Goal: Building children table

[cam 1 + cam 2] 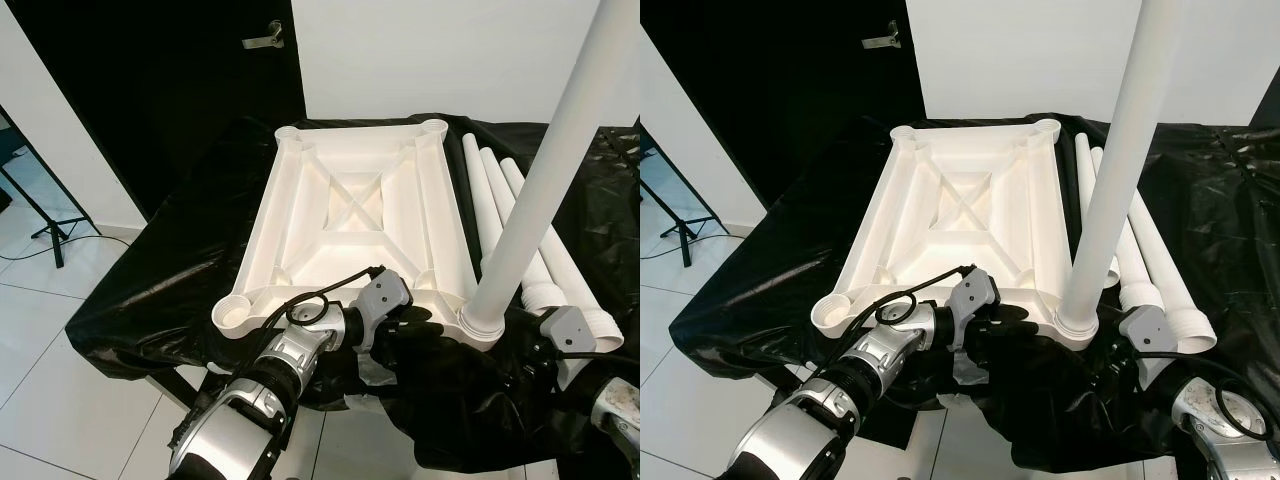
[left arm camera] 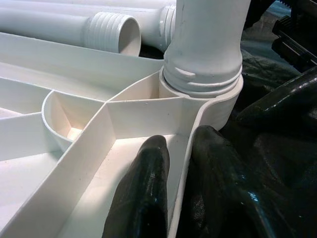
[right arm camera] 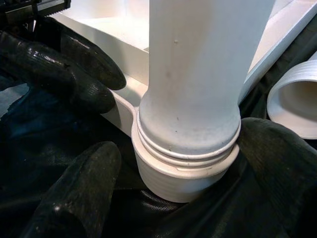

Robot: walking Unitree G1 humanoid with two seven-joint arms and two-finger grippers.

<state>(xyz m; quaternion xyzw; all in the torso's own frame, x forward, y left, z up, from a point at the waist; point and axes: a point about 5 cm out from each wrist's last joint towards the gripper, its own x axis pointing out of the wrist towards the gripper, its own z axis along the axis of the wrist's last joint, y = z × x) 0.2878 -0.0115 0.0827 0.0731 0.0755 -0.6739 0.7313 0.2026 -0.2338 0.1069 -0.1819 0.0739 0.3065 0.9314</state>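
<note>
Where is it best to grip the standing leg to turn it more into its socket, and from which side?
Probably low on the leg, just above its threaded collar, from the near side where the right gripper already straddles it. The shaft there is round and smooth, and the left gripper pinches the tabletop rim to steady it.

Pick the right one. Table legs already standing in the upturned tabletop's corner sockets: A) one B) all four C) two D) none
A: one leg stands upright in the near right socket of the tabletop, while three spare legs lie beside it on the black sheet.
</note>
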